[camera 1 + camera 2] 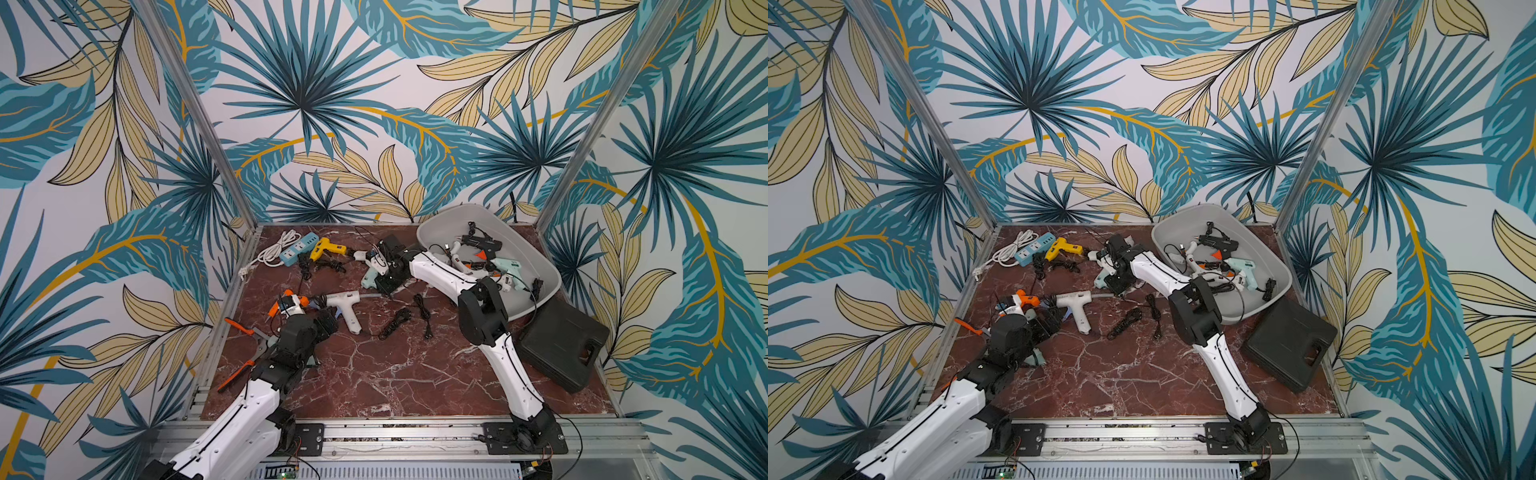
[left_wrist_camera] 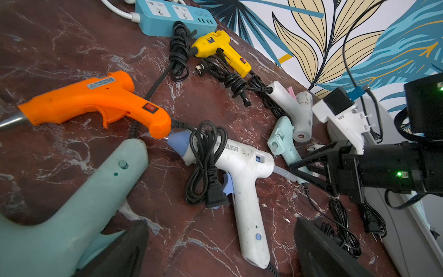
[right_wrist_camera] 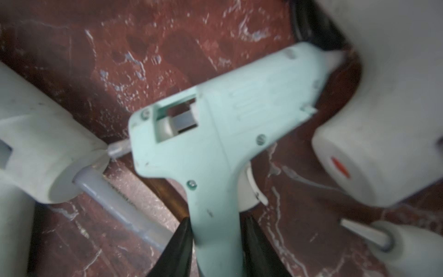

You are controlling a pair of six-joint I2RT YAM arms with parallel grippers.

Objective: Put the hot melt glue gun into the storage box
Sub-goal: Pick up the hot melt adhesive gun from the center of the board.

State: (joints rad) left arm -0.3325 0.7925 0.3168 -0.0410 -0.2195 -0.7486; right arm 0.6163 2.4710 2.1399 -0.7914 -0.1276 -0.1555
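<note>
Nearest, on the red marble table [image 1: 374, 382], the L gripper [image 2: 220, 223] hangs low w/ its jaws spread wide and nothing btwn them. A pale green glue gun [image 2: 67, 211] lies right by 1 of its fingers, and orange-handled pliers [image 1: 235, 376] lie at the table's L edge. At the near R a black case [image 1: 561, 345] sits closed, just beside the storage box [image 1: 457, 216]. Just past the L gripper lie an orange glue gun [image 2: 96, 100] and a white glue gun [image 2: 242, 167] w/ its black cord looped round the barrel, its blue nozzle tip just beside the orange one's handle end. 2 loose black cord bundles [image 1: 397, 322] lie mid-table. Further back, the R gripper [image 3: 217, 242] is squeezed down narrow on the handle of the mint glue gun [image 3: 215, 134], w/ 1 finger [image 3: 182, 242] against each side. That gun lies on its side on the table, outside the box, w/ a 2nd white glue gun [image 1: 376, 259] just beside it. Far L are a yellow glue gun [image 1: 328, 248] and a blue power strip [image 1: 297, 244] w/ a white cable. At the far R the storage box is open and holds several glue guns, incl. 1 black [image 1: 482, 243] and 1 mint [image 1: 509, 268]
</note>
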